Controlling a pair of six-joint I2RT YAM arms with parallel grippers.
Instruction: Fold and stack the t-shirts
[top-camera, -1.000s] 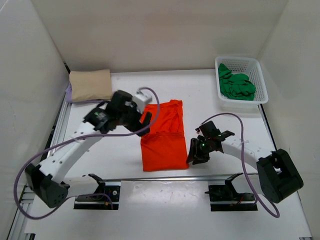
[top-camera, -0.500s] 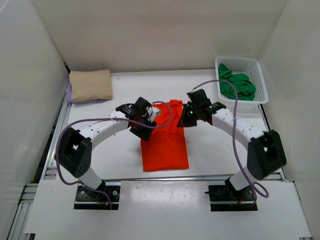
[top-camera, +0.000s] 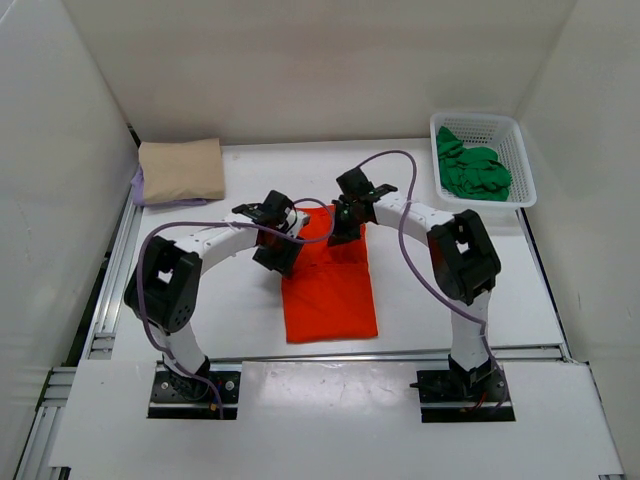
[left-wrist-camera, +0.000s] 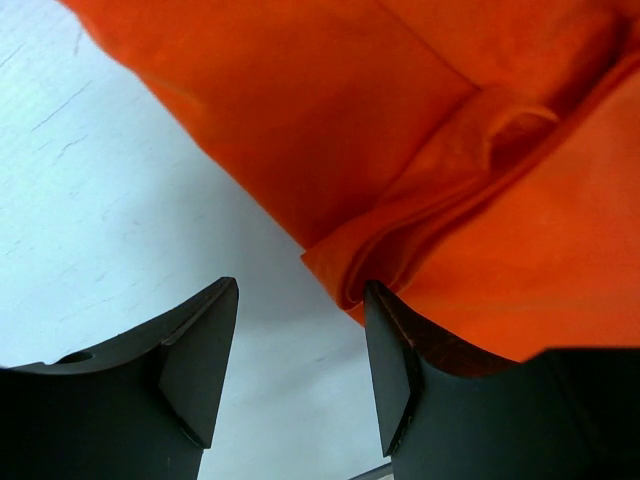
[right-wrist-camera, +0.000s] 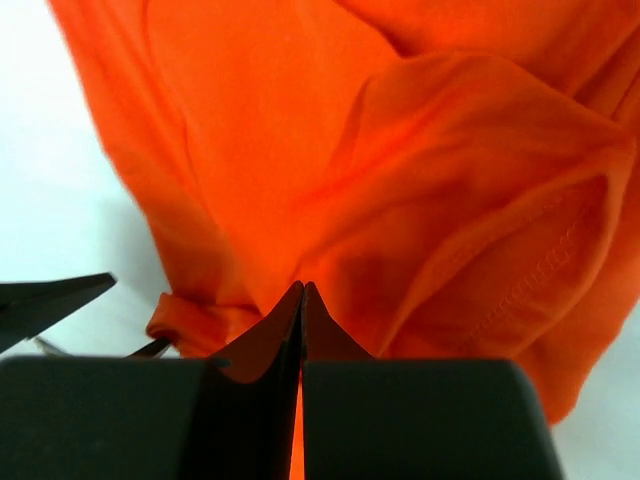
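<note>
beige shirt (top-camera: 181, 168) on lavender shirt (top-camera: 138, 190), far-left corner: folded, stacked. orange shirt (top-camera: 330, 290), mid-surface: part folded; right tool (right-wrist-camera: 302, 290) clenched on its cloth, left tool (left-wrist-camera: 300, 300) released at its edge. green shirt (top-camera: 475, 170), basket (top-camera: 485, 208): pending.

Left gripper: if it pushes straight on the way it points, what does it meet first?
Probably the orange-red t-shirt, its bunched edge just ahead of the left gripper; depth is unclear.

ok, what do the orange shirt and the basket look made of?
The orange t-shirt: soft matte knit cloth, probably cotton jersey; it creases loosely and shows a stitched hem. The basket: white, looks like rigid moulded plastic, open mesh walls.
</note>
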